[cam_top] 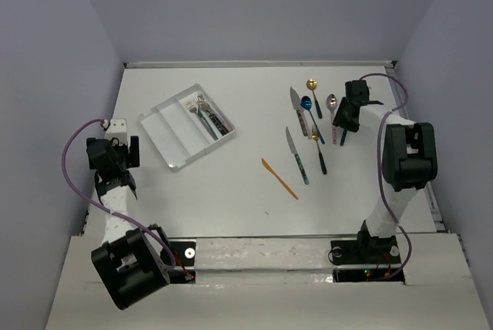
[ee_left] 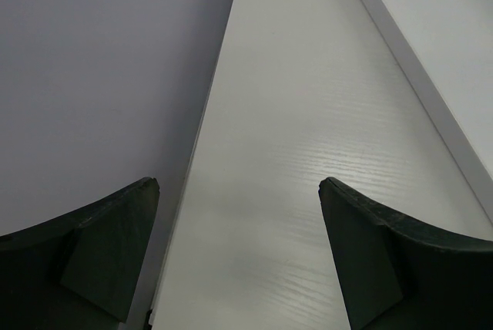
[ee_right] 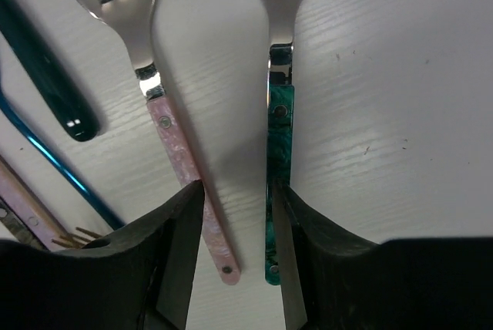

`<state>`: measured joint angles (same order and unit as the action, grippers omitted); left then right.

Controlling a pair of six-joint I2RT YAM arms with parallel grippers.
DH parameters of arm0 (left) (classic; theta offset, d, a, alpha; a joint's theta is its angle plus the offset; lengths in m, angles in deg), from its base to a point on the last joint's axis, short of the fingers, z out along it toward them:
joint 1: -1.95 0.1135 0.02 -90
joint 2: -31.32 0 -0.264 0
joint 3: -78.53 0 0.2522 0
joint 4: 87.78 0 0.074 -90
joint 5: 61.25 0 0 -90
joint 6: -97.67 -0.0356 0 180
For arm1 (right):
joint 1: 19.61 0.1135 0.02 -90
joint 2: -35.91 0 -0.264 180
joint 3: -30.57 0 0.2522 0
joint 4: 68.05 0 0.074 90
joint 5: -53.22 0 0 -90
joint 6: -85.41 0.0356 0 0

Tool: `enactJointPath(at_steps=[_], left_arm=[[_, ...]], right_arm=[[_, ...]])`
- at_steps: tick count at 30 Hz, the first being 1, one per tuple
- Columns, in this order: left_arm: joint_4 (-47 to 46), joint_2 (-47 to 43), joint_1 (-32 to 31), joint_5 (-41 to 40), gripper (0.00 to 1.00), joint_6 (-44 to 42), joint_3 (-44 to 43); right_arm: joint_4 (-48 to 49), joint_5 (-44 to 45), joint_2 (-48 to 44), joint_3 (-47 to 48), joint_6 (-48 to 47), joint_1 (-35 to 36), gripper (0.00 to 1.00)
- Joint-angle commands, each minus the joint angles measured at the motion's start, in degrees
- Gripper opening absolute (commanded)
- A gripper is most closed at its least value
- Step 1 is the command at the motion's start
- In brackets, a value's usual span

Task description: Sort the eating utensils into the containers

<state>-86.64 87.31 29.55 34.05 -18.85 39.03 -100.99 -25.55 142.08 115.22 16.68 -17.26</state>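
white table between pale lilac walls. the right gripper is low over the table's right side, jaws narrowly parted. the tail of a pink-handled spoon lies in the gap, and a teal-handled utensil runs along the inner edge of the right finger. a blue spoon lies just left, an orange knife nearer and further left. well left sits the clear tray, with forks in its rightmost compartment. the left gripper hangs wide open near the tray's corner.
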Motion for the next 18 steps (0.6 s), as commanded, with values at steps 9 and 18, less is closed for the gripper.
enactJointPath(at_steps=[9,18], left_arm=[[-3.8,-0.2,0.2,0.7,0.99,-1.3,-0.7],[-2.6,0.0,0.2,1.8,0.99,-1.4,-1.8]], right_arm=[[-2.6,-1.7,6.4,3.6,0.1,-0.8,0.07],[-1.7,3.4,-1.7,1.7,-1.0,-0.8,0.00]])
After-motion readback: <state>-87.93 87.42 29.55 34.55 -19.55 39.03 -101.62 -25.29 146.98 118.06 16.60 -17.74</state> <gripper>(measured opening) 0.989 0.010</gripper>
